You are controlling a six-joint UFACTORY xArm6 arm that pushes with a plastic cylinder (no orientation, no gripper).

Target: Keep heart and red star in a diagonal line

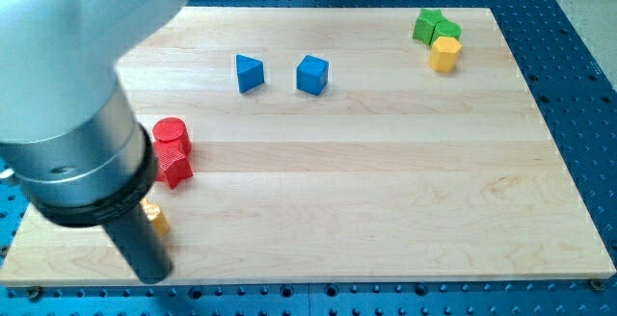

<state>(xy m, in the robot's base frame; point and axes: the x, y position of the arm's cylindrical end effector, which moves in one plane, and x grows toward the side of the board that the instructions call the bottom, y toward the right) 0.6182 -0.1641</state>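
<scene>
Jaws are none on this arm; my tip (pixel 154 276) rests at the frame's lower left on the counter (pixel 386 210).
Just beside it a yellow block (pixel 156 222) peeks out, shape unclear; above sits the red star (pixel 175 168), touching a red cylinder (pixel 172 135).

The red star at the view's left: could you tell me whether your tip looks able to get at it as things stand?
Probably yes. My tip sits near the view's bottom left, just below the red star. Only a yellow block, mostly hidden behind the rod, lies between them, so I may need to skirt it.
</scene>
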